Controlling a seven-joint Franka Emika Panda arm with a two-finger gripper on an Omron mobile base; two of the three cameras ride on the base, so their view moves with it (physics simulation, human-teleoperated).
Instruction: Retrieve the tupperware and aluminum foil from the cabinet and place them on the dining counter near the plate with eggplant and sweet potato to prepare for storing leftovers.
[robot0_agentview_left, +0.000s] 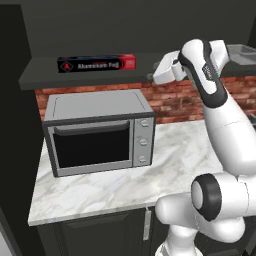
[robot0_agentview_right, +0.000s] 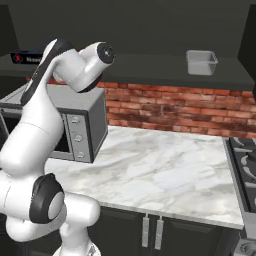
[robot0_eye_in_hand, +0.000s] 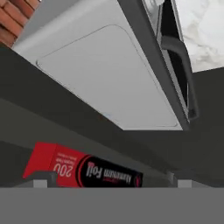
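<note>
The aluminum foil (robot0_agentview_left: 96, 64) is a long black box with a red end, lying on the dark cabinet shelf (robot0_agentview_left: 40, 76) above the oven. My gripper (robot0_agentview_left: 151, 75) hovers at shelf height to the right of the box's red end, apart from it. In the hand view the aluminum foil (robot0_eye_in_hand: 83, 170) lies ahead between the two widely spread fingertips (robot0_eye_in_hand: 39, 179), and the gripper (robot0_eye_in_hand: 110, 181) is open with nothing in it. The pale grey tupperware (robot0_agentview_right: 201, 62) stands farther right on the same shelf (robot0_agentview_right: 150, 67). My arm partly hides the foil (robot0_agentview_right: 24, 57) in the right base view.
A silver toaster oven (robot0_agentview_left: 97, 132) stands on the marble worktop (robot0_agentview_left: 170, 165) right under the shelf, seen from above in the hand view (robot0_eye_in_hand: 109, 74). A red brick wall (robot0_agentview_right: 170, 107) backs the worktop. A stove (robot0_agentview_right: 245, 165) borders it on the right.
</note>
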